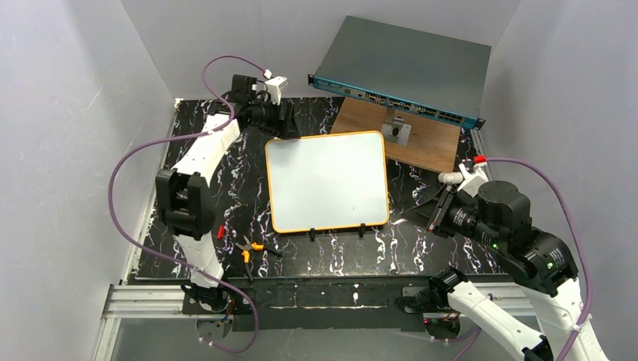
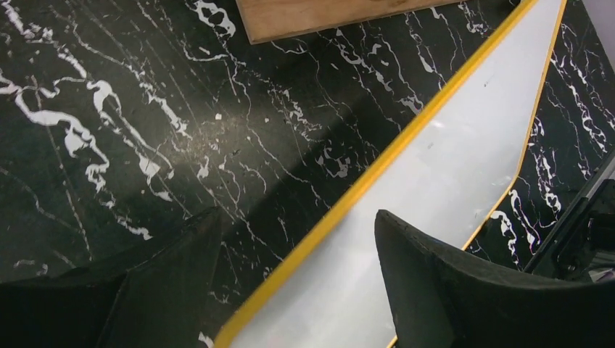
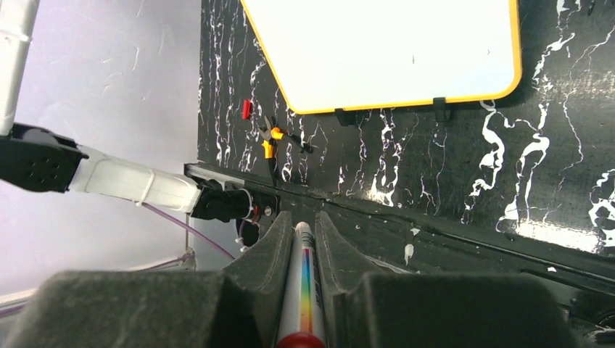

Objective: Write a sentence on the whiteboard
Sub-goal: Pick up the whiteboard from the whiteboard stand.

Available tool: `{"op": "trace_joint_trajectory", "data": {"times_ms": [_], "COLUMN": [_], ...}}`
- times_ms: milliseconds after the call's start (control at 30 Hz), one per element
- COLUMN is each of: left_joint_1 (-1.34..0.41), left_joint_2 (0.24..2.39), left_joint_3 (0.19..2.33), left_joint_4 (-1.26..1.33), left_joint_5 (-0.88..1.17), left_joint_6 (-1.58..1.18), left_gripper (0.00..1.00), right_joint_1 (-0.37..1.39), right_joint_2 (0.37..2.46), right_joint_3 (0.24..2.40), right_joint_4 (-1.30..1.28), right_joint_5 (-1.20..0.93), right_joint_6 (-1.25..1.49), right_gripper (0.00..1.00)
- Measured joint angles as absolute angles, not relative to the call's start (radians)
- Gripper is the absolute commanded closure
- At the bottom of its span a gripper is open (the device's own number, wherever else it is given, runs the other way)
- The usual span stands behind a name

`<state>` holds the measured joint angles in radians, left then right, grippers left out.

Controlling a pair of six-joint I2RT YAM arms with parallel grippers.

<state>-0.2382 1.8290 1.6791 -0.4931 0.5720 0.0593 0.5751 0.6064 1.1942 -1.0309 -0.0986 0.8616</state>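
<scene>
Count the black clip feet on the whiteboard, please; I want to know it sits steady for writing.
2, both on the near edge of the whiteboard: one clip foot just left of centre, the other right of centre. More could be hidden at the far edge.

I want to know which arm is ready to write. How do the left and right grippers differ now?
The left gripper is open and empty; the right gripper is shut on a marker. The left gripper sits at the far left corner of the whiteboard, fingers straddling its orange rim; the right gripper is off the board, to its right. Both have black fingers.
</scene>
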Motion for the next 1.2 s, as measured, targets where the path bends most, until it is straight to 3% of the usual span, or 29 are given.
{"op": "trace_joint_trajectory", "data": {"times_ms": [333, 667, 867, 1033, 1200], "left_joint_1": [-0.242, -0.281, -0.31, -0.31, -0.31], "left_joint_2": [2.065, 2.091, 2.123, 2.123, 2.123], "left_joint_3": [2.042, 1.99, 1.988, 1.989, 1.982], "left_joint_4": [-0.622, -0.638, -0.655, -0.655, -0.655], "left_joint_5": [0.823, 1.005, 1.016, 1.016, 1.014], "left_joint_6": [0.104, 0.086, 0.086, 0.089, 0.107], "left_gripper": [0.21, 0.21, 0.28, 0.41, 0.42], "right_joint_1": [0.575, 0.575, 0.575, 0.575, 0.575], "right_joint_2": [0.556, 0.54, 0.542, 0.551, 0.561], "right_joint_3": [1.199, 1.21, 1.21, 1.21, 1.21], "right_joint_4": [-1.077, -1.132, -1.132, -1.132, -1.132], "right_joint_5": [-0.04, 0.001, 0.001, -0.009, -0.023], "right_joint_6": [0.862, 0.86, 0.855, 0.844, 0.832], "right_gripper": [0.99, 0.99, 0.99, 0.99, 0.99]}}
